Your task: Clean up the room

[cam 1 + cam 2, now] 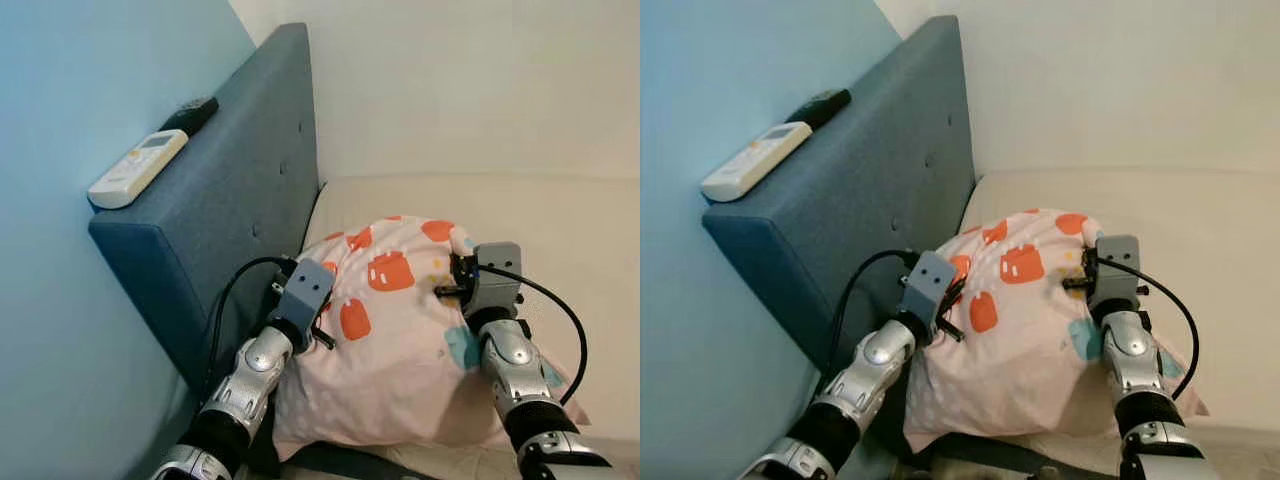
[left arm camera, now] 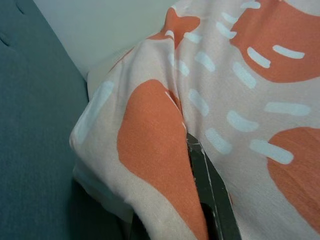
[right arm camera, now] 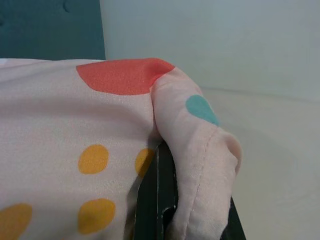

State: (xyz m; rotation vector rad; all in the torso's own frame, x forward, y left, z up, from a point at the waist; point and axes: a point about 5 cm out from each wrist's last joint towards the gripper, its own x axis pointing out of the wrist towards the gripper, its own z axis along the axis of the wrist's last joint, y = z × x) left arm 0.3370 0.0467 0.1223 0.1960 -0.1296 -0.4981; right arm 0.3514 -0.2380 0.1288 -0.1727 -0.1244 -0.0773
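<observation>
A pale pink pillow with orange, teal and yellow patches is held up over the cream mattress, close to the blue headboard. My left gripper is shut on the pillow's left side, a fold of orange-patched cloth pinched over one black finger. At the pillow's far right corner my right gripper is shut on the hem, the cloth draped over its fingers. In the eye views the left wrist and the right wrist sit at the pillow's two sides.
A white remote and a black remote lie on top of the headboard. A light blue wall rises at the left, a white wall behind the bed. Bare mattress stretches to the right.
</observation>
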